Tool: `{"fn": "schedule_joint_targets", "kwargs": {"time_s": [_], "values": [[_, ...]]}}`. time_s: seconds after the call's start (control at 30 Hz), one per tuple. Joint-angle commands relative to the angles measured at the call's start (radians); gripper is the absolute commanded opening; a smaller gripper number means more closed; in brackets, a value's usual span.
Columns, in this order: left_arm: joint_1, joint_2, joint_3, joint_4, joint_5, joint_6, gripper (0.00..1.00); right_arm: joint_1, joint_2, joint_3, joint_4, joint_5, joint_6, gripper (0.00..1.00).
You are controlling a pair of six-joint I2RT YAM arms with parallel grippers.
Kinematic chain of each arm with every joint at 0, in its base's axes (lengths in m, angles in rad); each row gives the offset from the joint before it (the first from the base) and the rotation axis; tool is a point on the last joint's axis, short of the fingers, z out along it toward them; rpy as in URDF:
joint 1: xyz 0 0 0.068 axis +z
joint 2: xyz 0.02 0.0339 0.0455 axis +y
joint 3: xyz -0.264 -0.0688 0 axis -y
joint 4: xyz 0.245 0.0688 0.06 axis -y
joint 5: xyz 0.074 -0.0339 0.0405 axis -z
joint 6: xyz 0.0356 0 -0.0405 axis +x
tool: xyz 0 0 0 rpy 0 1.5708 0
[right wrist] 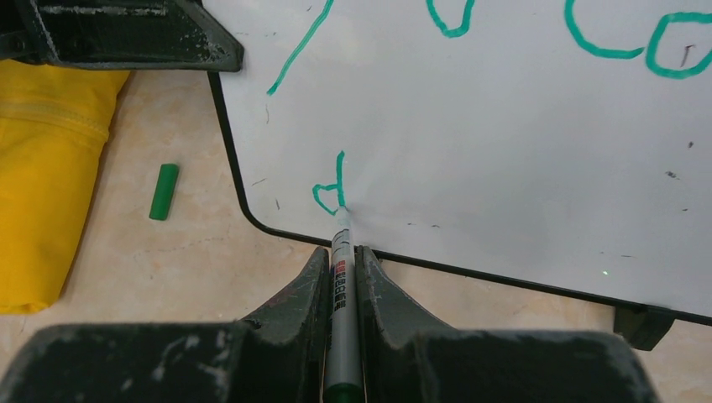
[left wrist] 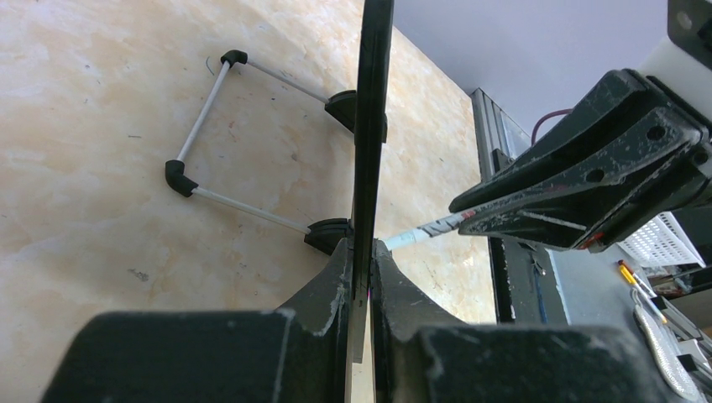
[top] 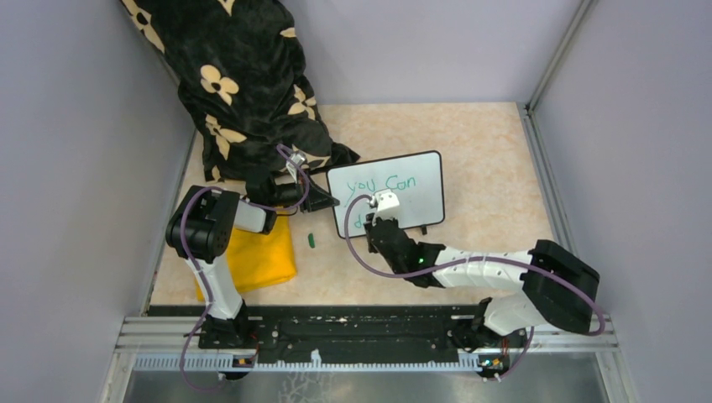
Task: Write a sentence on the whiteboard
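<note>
Where grey walls (top: 67, 168) enclose the beige tabletop (top: 495, 168), the whiteboard (top: 417, 178) stands upright

Plain lavender-grey panel walls (top: 75, 126) enclose a beige marble-patterned desk (top: 487, 151) on three sides. A silver aluminium post (top: 556, 50) rises at the far right corner; a black slotted metal rail (top: 353, 327) edges the near side. Light is even.

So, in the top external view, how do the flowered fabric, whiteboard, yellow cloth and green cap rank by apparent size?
Flowered fabric; then whiteboard and yellow cloth, too alike to rank, the cloth partly hidden by the left arm; green cap smallest.
</note>
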Motion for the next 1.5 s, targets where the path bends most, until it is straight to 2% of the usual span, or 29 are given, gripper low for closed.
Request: {"fn": "schedule_joint_targets", "kwargs": {"time_s": [0.0,0.4,1.47], "values": [[-0.014,0.023,-0.004,-0.093,-0.011,0.025,0.00,-0.028,-0.064,-0.006,0.006,0.060,-0.010,0.00],[-0.016,0.023,-0.004,-0.094,-0.010,0.025,0.00,-0.032,-0.129,-0.031,0.044,0.033,-0.025,0.00],[-0.016,0.023,-0.004,-0.096,-0.010,0.026,0.00,-0.033,-0.043,-0.003,0.090,0.002,-0.035,0.00]]}}
